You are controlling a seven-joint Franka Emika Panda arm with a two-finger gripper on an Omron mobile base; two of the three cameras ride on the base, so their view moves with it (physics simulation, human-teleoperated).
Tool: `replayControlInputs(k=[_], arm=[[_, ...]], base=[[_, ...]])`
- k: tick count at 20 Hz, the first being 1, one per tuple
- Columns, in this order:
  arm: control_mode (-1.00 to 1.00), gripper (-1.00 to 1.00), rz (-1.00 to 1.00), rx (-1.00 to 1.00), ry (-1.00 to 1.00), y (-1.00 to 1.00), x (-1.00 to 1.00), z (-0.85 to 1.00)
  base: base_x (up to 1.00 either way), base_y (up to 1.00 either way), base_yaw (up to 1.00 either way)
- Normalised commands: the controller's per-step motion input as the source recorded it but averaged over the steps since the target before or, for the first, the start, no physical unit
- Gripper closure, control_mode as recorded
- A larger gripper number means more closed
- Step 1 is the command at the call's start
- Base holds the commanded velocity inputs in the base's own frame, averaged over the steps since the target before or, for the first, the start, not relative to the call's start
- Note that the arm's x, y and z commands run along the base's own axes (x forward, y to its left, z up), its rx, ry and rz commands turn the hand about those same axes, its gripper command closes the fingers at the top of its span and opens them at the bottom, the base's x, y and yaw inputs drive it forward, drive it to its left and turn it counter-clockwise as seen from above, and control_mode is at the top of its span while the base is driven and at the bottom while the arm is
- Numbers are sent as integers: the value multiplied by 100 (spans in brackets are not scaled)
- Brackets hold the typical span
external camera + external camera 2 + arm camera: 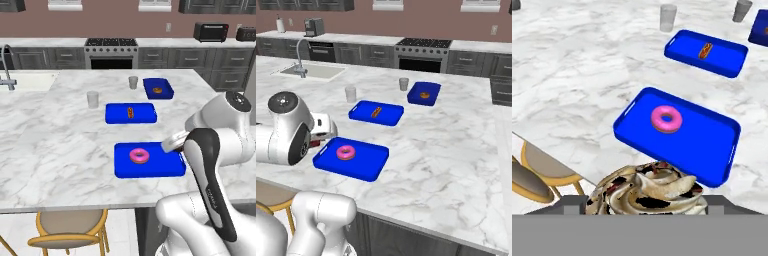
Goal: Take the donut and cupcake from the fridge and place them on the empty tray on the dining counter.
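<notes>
Lying on the white marble dining counter (pixel 60 145) are three blue trays in a row, each with one thing in it. The nearest and widest tray (pixel 150 170) holds the pink donut (pixel 139 156), which sits flat toward the tray's left half in the left base view, with bare blue floor around it on every side. The middle tray (pixel 117 114) carries a hot dog near its centre, and the far tray (pixel 165 92) carries a small brownish pastry (pixel 157 90). Two grey cups stand on the marble: one cup (pixel 93 99) just left of the middle tray, the other cup (pixel 133 82) just left of the far tray.

In the hand view the cupcake (pixel 647 192) looms at the bottom, its swirled cream and brown top sitting between the finger tips of the gripper (pixel 646 202). The jaws are closed on this wide cake and hold it. The cupcake hangs over the counter's near edge, just short of the widest tray's near rim, and the donut lies beyond it in that tray.

A wooden stool (pixel 70 227) stands below the counter edge. A stove (pixel 111 50) and a sink (pixel 308 72) show further back.
</notes>
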Motion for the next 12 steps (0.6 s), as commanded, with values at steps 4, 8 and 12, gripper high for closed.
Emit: replayControlInputs(k=[4,8,12], arm=[[-100,100,9,0,-10,-28,33,-44],[-100,100,7,0,-5,-34,47,-34],[-100,100,6,0,0,-35,40,-15]], base=[[0,0,0],[0,0,0],[0,0,0]])
